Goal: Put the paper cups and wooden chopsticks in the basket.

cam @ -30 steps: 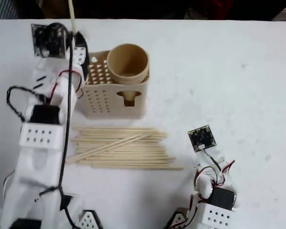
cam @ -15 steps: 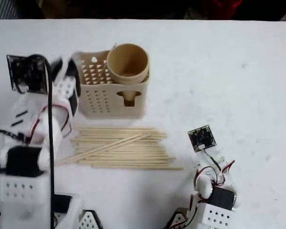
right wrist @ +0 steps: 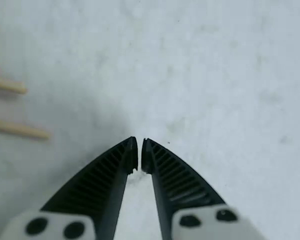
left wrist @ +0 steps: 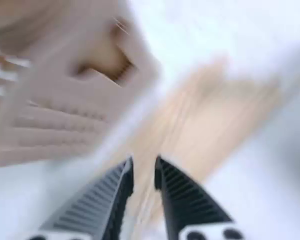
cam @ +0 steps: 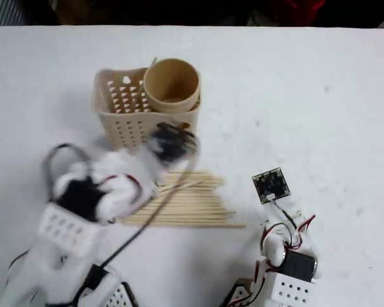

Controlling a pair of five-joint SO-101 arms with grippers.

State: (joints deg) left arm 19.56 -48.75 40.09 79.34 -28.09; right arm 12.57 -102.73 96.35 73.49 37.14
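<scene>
The left gripper (left wrist: 144, 162), fingers (left wrist: 112, 195) narrowly parted and empty, is being held just over the wooden chopsticks (cam: 192, 204) lying parallel to the surface's (cam: 307, 96) near edge before the basket (cam: 125, 128); the right gripper (right wrist: 139, 142), pressed together, is farther off.

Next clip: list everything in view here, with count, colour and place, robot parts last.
basket: one, beige, on the table.
paper cups: nested stack, count unclear, tan, in the basket.
wooden chopsticks: many, pale, piled on the table before the basket.
table: one, white.
left gripper: one, black fingers slightly apart, above the chopsticks by the basket.
right gripper: one, black fingers shut, over bare table beside the chopsticks.
</scene>
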